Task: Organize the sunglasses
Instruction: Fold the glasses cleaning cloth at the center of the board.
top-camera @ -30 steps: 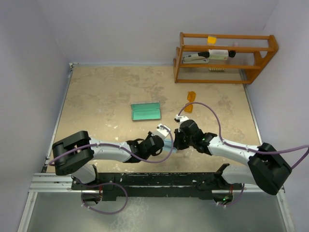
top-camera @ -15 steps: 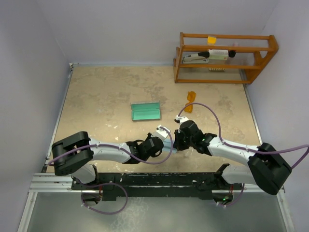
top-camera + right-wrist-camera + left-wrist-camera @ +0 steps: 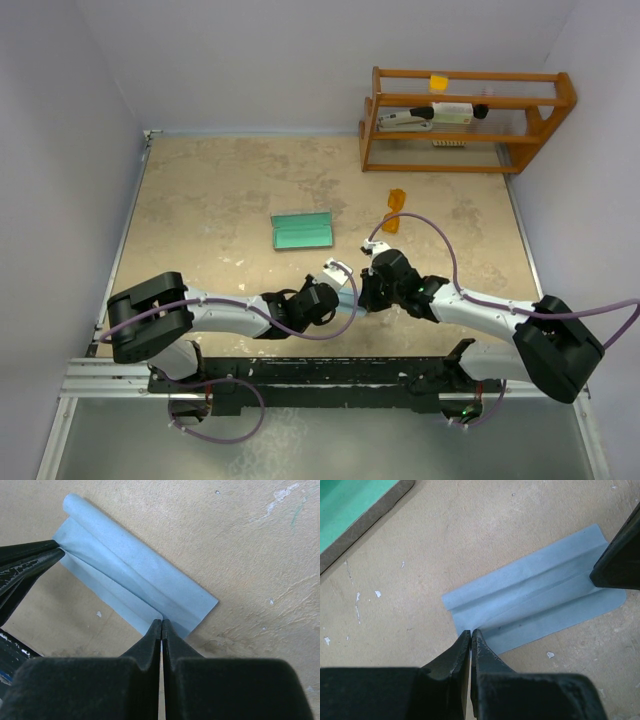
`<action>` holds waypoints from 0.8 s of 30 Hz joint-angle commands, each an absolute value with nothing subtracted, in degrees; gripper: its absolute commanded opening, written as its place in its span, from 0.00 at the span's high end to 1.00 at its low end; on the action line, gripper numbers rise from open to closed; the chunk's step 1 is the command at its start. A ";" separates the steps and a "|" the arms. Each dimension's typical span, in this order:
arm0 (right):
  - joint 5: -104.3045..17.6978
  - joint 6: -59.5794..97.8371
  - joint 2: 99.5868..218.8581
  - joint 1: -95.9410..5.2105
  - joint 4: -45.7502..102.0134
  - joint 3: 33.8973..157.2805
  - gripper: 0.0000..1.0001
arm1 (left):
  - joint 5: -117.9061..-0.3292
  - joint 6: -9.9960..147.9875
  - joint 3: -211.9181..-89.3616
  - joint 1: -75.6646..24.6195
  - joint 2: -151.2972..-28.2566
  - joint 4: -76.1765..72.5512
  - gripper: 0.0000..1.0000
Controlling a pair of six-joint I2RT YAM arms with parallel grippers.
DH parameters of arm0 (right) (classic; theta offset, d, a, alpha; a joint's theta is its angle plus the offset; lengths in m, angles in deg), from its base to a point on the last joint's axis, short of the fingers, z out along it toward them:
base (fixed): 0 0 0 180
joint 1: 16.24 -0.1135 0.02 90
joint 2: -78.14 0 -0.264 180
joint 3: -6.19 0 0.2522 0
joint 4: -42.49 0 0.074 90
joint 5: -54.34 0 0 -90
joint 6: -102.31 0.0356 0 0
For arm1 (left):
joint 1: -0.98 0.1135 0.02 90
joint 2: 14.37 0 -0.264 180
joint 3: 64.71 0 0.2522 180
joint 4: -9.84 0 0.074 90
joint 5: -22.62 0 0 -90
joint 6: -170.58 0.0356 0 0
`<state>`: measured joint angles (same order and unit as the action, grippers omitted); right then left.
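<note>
The left tool (image 3: 471,632) is closed tight, its two tips meeting on the near edge of a light blue cloth (image 3: 535,605). A sliver of that edge seems nipped between them, though the tips themselves cover the exact spot. The right tool (image 3: 161,622) is likewise fully closed on the opposite end of the cloth. A raised crease runs straight from one pair of tips to the other, while the rest of the cloth lies flat on the worktop (image 3: 220,200). From the overhead view the cloth is almost wholly hidden under the two wrists, which meet near the front middle of the worktop, and only a thin blue strip peeks out between them. In the left wrist view the right tool is cut off at the frame's right edge and shows only as a dark block on the cloth's far end. The sunglasses (image 3: 395,211) lie well apart from both tools, farther back and to the right, just in front of a wooden rack (image 3: 465,160). They are so small there that they read as an amber smear, and the frame and arms cannot be made out. An open case (image 3: 302,231) with green lining sits behind the tools. The things on the rack shelves are too small to identify.
</note>
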<state>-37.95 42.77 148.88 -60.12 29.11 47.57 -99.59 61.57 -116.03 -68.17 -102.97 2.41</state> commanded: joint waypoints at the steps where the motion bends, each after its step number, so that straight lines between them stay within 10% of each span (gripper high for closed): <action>1: -36.90 43.33 148.26 -60.43 30.48 46.72 1.00 | -100.65 60.21 -115.26 -68.63 -101.90 4.25 1.00; 24: -36.89 43.55 148.41 -60.64 31.01 46.47 1.00 | -99.99 59.84 -114.85 -68.72 -102.77 4.70 1.00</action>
<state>-37.95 42.86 148.90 -60.23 29.59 46.70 -99.56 60.59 -115.11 -68.21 -102.97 2.70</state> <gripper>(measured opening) 0.004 0.003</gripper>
